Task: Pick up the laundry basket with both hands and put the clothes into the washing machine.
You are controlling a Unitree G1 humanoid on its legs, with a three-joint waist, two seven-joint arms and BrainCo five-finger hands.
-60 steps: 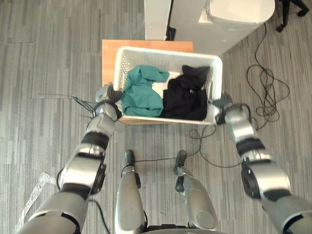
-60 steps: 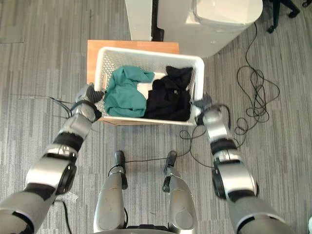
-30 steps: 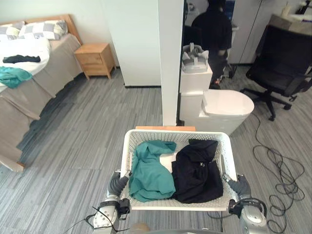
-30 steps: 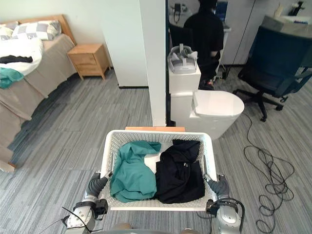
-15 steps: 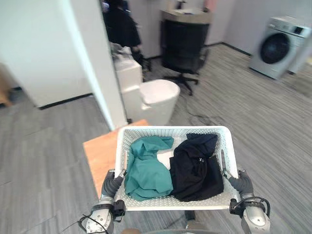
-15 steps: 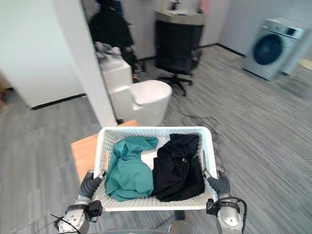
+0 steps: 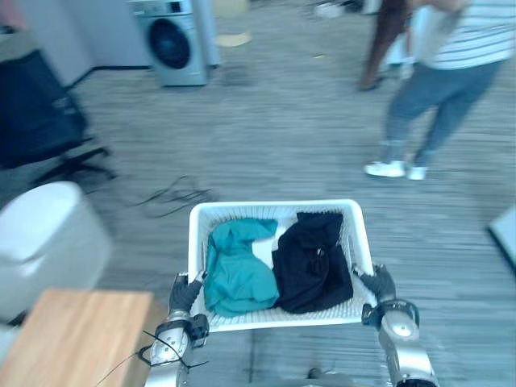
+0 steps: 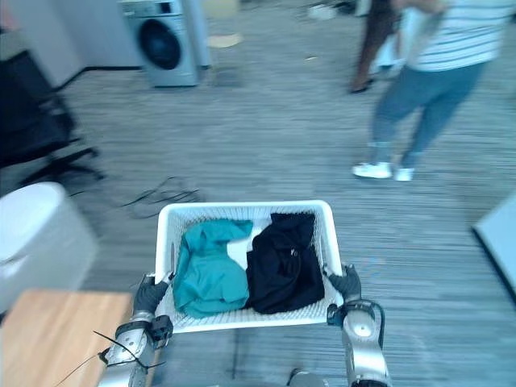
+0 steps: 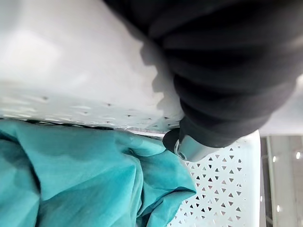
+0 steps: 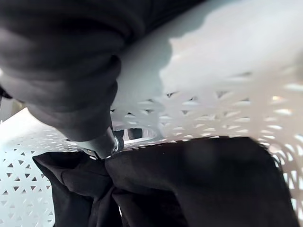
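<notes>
L hand [image 7: 184,294]: fingers curled on basket [image 7: 274,208] side rim.
Basket: held up between both hands, over floor just beside table [image 7: 72,339]; clothes inside.
R hand [image 7: 377,284]: fingers curled on opp. rim.
Change: whole view swung vs 0.5 s ago; washer [image 7: 173,40] now ahead, upper left, well apart. Grip same. Carry looks underway; walk and loading remain.
Count: 1 basket; 2 garments, teal cloth [image 7: 234,278] and black cloth [image 7: 310,266]; 1 washer; 1 person [image 7: 439,72], maybe a 2nd behind.

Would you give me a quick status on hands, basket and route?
Hands: left hand, right hand shut on laundry basket rim. Inside: teal garment, black garment. Route: washing machine ahead-left, floor cables between, person ahead-right.
</notes>
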